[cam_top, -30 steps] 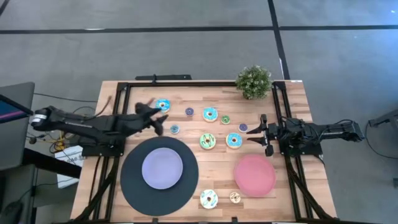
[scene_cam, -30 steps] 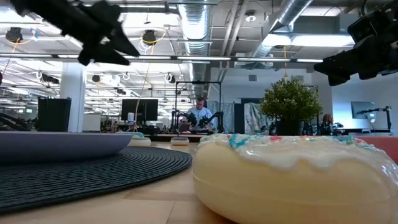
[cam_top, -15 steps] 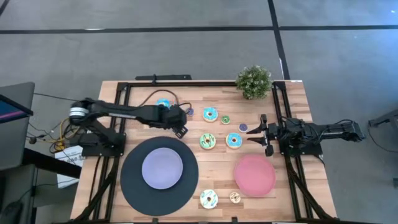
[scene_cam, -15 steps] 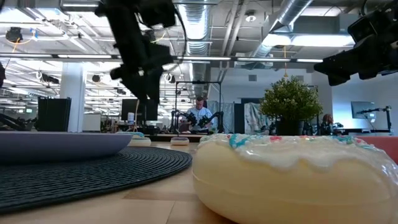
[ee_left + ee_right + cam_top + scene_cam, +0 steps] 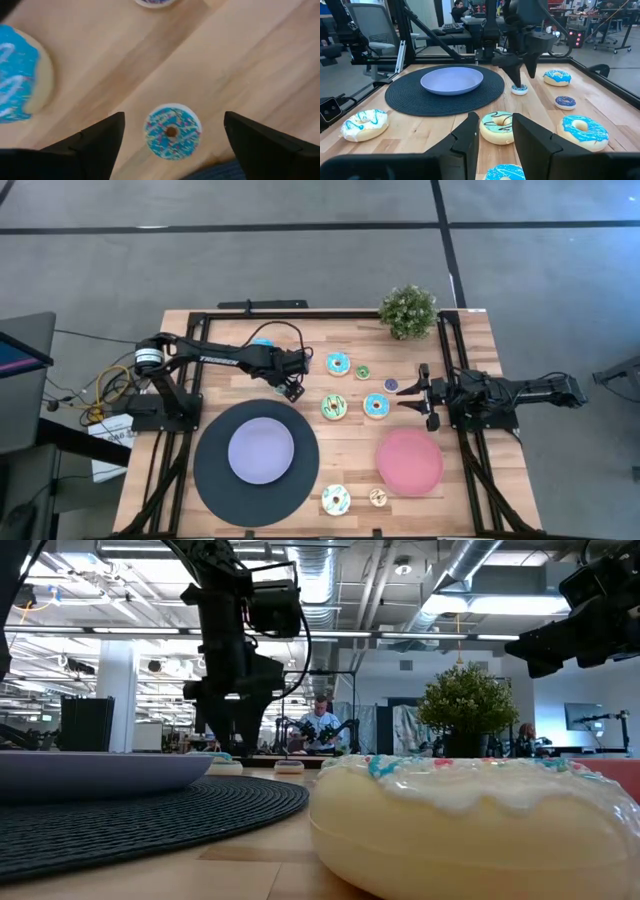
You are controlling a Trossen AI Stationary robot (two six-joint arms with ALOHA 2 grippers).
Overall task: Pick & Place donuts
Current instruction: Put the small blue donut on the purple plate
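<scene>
My left gripper points down, open, over the coin-sized blue donut. Its fingers stand on either side of the donut without touching it, as the right wrist view shows too. That donut lies flat on the wood beside the black disc. A large blue donut and a small purple one lie close by. Other donuts lie flat mid-table: blue, green-iced, blue. My right gripper waits open at the table's right side.
The lavender plate sits on the black disc and the pink plate lies near the right. A white donut and a small orange one lie by the near edge. A potted plant stands at the far edge.
My left arm has shifted a little toward the table's middle, reaching out over the donuts. Its gripper has tipped to point down and has come down over the small blue donut. The donuts have stayed in place.
</scene>
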